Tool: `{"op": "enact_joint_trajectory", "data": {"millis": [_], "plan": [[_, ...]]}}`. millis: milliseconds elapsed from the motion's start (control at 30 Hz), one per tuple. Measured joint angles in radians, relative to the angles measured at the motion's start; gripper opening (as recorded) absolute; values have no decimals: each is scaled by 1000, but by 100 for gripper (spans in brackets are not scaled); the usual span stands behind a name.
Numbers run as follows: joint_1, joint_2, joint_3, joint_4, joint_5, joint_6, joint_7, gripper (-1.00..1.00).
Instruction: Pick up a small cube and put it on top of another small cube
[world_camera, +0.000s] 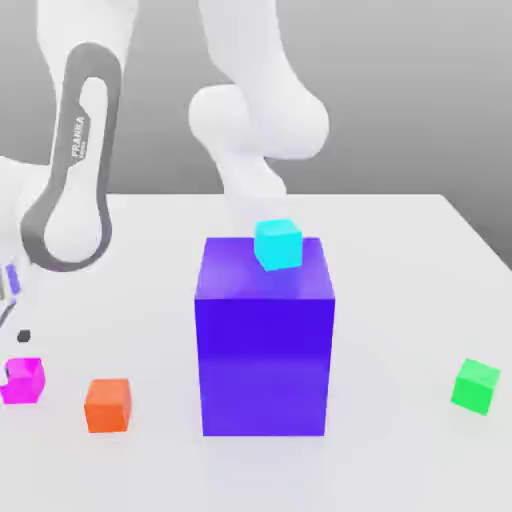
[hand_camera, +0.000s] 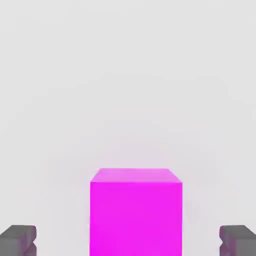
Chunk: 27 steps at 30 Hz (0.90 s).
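1. Table (world_camera: 400, 260) carries the big blue-violet block (world_camera: 265, 350), a cyan cube (world_camera: 278, 243) on top.
2. Small cube (hand_camera: 136, 212), glossy magenta, sits between my fingertips (hand_camera: 19, 240).
3. My gripper (hand_camera: 128, 242) stands wide, holding nothing.

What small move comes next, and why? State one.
Probably lower the fingers further around the magenta cube, as the tips are only about level with its top. In the hand view they stand open on either side of it, apart from its faces; it sits on the table, not yet lifted.
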Motion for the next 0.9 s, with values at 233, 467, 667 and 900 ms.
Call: {"op": "enact_joint_trajectory", "data": {"millis": [233, 467, 667, 900], "plan": [[-18, 30, 22, 7, 17, 24, -12, -100], [69, -160, -72, -25, -124, -115, 83, -100], [243, -213, 89, -12, -177, -145, 75, -100], [431, -263, 276, -33, -222, -168, 75, -100]]}}
